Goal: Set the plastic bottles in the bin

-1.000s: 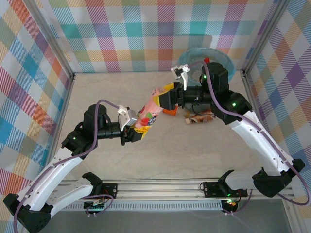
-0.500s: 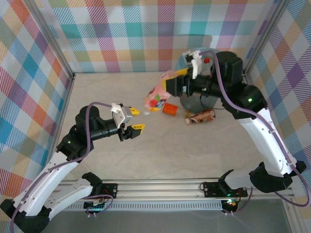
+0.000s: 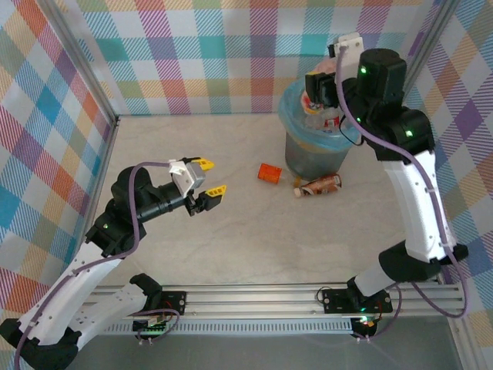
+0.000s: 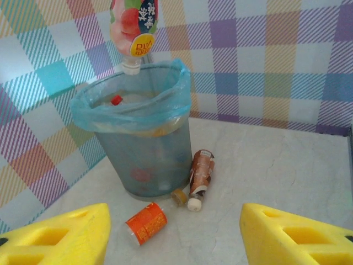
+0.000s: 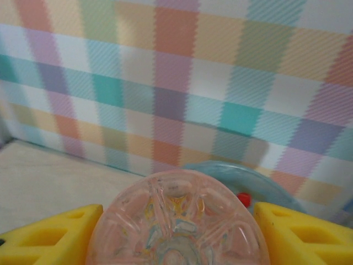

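Right pincer (image 5: 177,237): jaws partway apart and closed on a pink-labelled bottle (image 4: 134,27), with the yellow pads (image 5: 49,237) against either flank of its base. The bottle is held neck-down, its white cap just above the mouth of the bin (image 3: 308,154). Left pincer (image 3: 209,176): jaws wide, nothing between them, hanging above the table (image 3: 254,239) well left of the bin. Bin: round, grey, lined with a light-blue bag, at the far right of the table near the back wall. A red cap (image 4: 116,100) shows inside; the other contents are too blurred through the bag to name. Table: pale, stone-patterned. An orange-labelled bottle (image 3: 269,173) lies on its side near the bin's foot, to the left, and a brown-labelled bottle (image 3: 317,186) lies just beside its front. Enclosure: checked pastel walls (image 3: 192,54) on three sides, metal rail (image 3: 254,297) along the near edge.
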`<state>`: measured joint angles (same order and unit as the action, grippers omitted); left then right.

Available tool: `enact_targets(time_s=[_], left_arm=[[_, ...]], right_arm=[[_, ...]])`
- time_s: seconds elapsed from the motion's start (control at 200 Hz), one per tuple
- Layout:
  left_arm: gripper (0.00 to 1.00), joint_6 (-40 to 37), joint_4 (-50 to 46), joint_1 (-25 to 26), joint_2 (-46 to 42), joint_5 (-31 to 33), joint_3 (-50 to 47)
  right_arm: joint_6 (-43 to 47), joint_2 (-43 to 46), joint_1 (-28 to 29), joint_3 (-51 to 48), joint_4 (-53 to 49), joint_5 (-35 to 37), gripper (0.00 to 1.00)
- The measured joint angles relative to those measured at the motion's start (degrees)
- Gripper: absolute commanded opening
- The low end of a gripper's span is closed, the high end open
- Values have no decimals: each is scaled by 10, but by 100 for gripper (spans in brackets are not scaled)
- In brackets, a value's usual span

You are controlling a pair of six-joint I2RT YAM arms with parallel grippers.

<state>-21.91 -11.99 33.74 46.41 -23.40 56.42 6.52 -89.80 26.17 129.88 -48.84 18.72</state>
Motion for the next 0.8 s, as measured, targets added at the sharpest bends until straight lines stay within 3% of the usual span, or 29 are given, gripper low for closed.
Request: enact_targets(time_s=[0.155,0.39,0.8], left_arm=[[63,-3,0,0,15,0,0],[63,-9,0,0,19,2,0],[63,-19,-1,0,24,1,0]], right_arm=[[19,-82,-23,45,-25,49,58],[6,-174,-62,54,-61,45,60],[-56,-194,-122,49,-32,-24,60]])
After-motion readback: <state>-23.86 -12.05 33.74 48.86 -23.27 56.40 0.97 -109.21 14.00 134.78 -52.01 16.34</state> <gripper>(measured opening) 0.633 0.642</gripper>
